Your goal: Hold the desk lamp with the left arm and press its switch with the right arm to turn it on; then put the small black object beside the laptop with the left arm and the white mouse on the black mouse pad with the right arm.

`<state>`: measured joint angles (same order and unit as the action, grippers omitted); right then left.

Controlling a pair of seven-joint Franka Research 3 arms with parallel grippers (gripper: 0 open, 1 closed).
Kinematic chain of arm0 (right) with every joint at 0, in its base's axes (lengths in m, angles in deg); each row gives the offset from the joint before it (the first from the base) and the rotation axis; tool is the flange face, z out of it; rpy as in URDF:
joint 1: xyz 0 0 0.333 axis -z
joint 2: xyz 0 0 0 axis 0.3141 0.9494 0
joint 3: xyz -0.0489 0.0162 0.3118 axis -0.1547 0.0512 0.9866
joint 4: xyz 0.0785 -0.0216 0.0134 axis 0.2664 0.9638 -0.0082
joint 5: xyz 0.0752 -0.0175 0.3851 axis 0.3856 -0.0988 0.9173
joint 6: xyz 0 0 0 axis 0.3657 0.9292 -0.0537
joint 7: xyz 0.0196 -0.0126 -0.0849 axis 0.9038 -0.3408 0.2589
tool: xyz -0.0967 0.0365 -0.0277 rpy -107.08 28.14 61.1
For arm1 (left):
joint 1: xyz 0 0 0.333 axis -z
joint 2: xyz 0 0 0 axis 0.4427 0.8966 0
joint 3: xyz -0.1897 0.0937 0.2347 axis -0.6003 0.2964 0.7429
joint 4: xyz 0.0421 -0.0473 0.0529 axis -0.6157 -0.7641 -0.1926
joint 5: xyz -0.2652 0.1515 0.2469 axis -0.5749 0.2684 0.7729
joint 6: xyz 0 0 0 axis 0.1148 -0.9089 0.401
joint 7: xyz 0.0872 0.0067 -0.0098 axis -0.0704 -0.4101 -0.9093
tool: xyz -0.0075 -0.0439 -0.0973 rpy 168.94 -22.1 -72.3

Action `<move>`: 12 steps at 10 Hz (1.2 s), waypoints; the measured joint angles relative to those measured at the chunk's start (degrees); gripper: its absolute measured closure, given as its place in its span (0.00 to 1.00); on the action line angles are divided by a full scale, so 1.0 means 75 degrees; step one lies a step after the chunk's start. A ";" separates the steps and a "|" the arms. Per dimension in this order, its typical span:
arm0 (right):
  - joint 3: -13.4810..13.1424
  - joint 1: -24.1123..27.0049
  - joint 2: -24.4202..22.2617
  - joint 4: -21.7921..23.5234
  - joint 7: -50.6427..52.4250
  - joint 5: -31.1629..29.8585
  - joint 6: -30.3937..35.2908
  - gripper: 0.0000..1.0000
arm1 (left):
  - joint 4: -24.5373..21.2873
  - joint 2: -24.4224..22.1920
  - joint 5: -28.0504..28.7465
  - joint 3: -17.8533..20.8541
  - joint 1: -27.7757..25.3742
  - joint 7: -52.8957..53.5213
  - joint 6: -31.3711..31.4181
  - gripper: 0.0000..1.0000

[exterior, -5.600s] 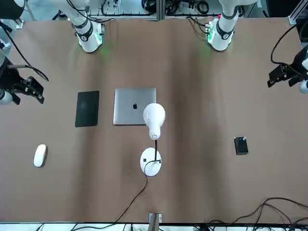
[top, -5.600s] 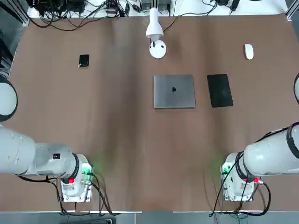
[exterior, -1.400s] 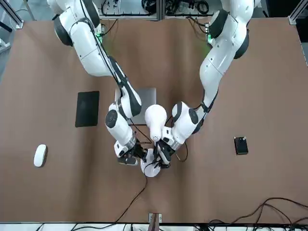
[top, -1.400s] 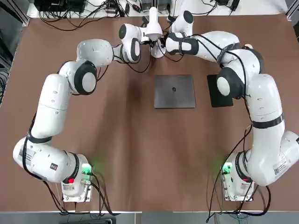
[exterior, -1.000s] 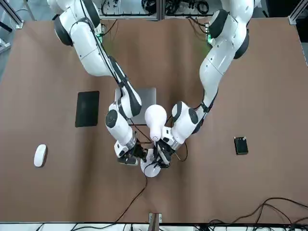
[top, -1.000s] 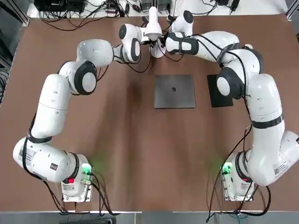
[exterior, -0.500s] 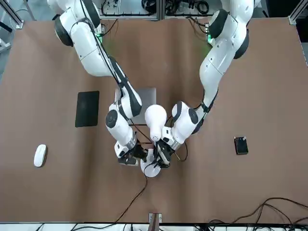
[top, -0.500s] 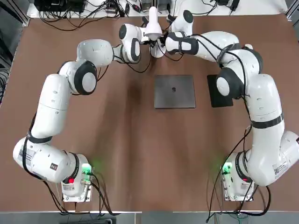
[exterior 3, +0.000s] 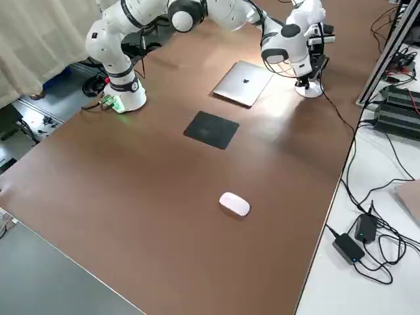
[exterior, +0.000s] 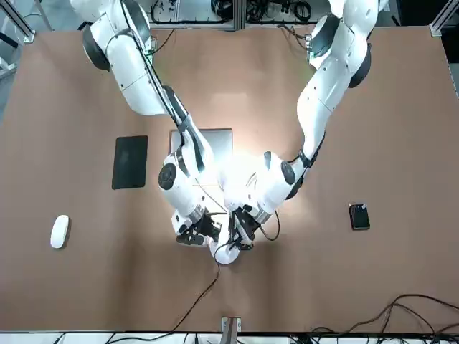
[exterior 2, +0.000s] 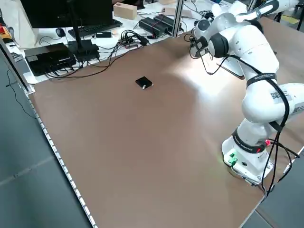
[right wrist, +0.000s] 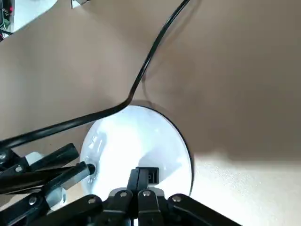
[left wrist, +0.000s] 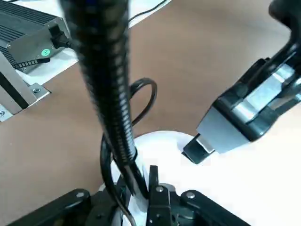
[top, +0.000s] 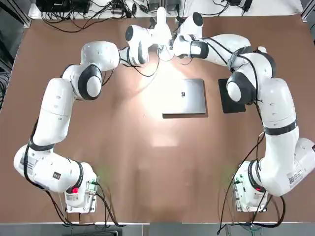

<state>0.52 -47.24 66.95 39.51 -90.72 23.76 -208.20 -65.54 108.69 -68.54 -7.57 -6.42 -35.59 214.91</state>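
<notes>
Your desk lamp [exterior: 226, 256] is lit, standing upright on the desk [exterior: 308, 272], past the laptop [top: 197, 96] as seen from the arm bases. Its glare washes over the lamp head and spills across part of the laptop and the brown surface around it.

Your left pincer [left wrist: 138, 182] is at the lamp, low above the round base, grasping the slim dark neck [left wrist: 108, 94] between its fingers. Your right pincer [right wrist: 141, 174] is clenched with nothing between its fingers, its tips at the small black switch [right wrist: 154, 176] on the white base [right wrist: 122, 146]; you cannot tell from here whether they are pressing it or only just above it. The two pincers sit close together, reaching in from opposite sides of the neck. A black cable [exterior: 203, 294] trails from the lamp toward the desk's far edge.

The small glossy black block [exterior: 359, 216] lies on the desk to your left, well apart from the laptop. On your right, the black mouse pad [exterior: 130, 163] lies flat near the laptop, with a gap between them. The white mouse [exterior: 60, 231] rests on the bare desk, farther to your right and farther from the arm bases than the pad, apart from it.
</notes>
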 joint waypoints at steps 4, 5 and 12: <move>-0.0003 -0.0020 0.0011 -0.0002 0.0002 -0.0004 -0.0030 0.99 | 0.0003 0.0000 -0.0010 -0.0011 0.0002 -0.0218 0.0005 0.72; -0.0005 -0.0034 0.0015 -0.0001 0.0006 -0.0004 -0.0047 0.99 | 0.0012 0.0000 -0.0010 -0.0018 0.0002 -0.0349 0.0009 0.72; -0.0158 0.0412 -0.0206 -0.0267 0.0722 -0.0346 0.0822 0.96 | 0.0082 -0.0054 -0.0015 -0.0171 -0.0047 -0.0731 0.0035 0.00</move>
<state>-0.67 -44.14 65.41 37.51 -85.31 21.17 -202.04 -64.92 108.29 -68.66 -8.85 -6.78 -41.08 215.17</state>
